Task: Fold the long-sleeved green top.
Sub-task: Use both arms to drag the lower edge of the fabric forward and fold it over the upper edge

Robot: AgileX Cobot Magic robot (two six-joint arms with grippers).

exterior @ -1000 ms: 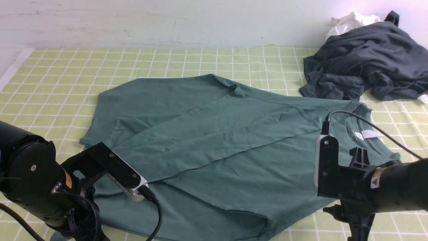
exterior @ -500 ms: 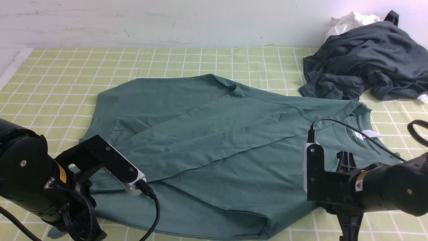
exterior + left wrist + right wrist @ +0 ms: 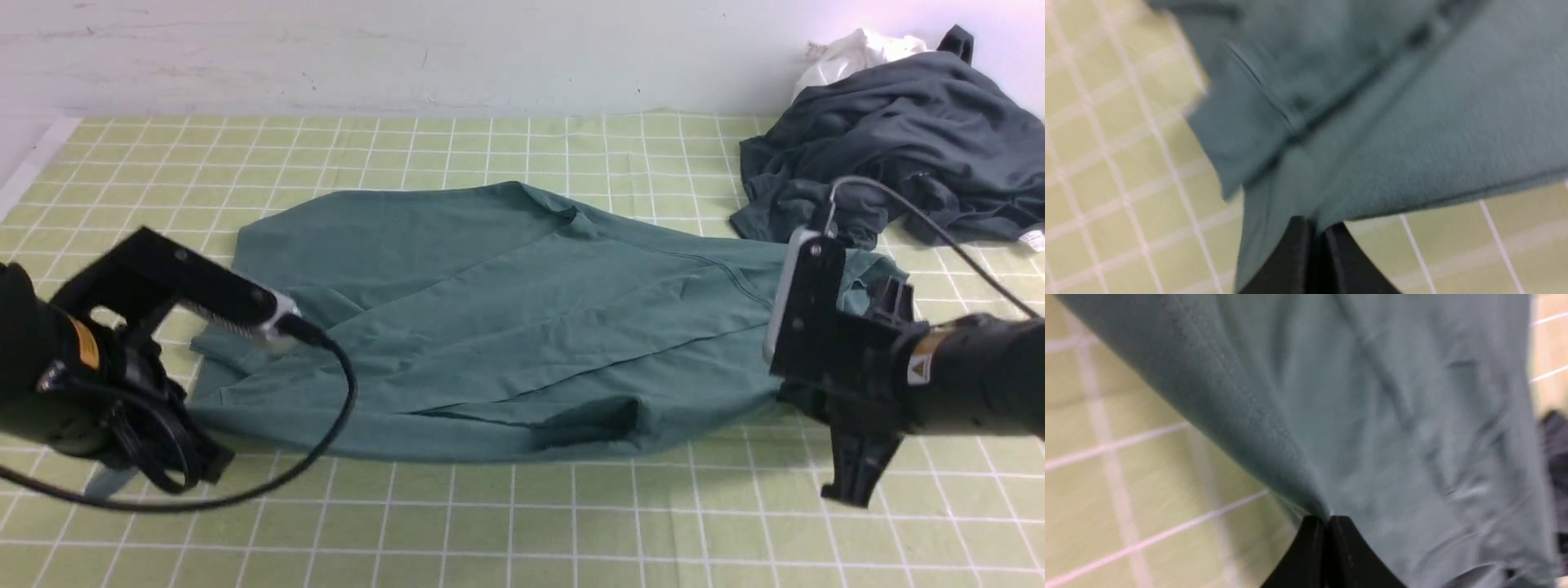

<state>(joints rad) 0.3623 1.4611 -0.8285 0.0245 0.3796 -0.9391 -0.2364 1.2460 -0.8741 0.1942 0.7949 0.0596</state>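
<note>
Nearest us, our left gripper (image 3: 1318, 228) and right gripper (image 3: 1328, 520) each pinch shut on the near edge of the green long-sleeved top (image 3: 506, 310) spread mid-desk, raising it, we judge, to fold it away from us; a second ago the left gripper already held that edge's left end a little off the desk (image 3: 522, 523) and the right gripper gaped; beyond sits the grey garment (image 3: 898, 147).
</note>
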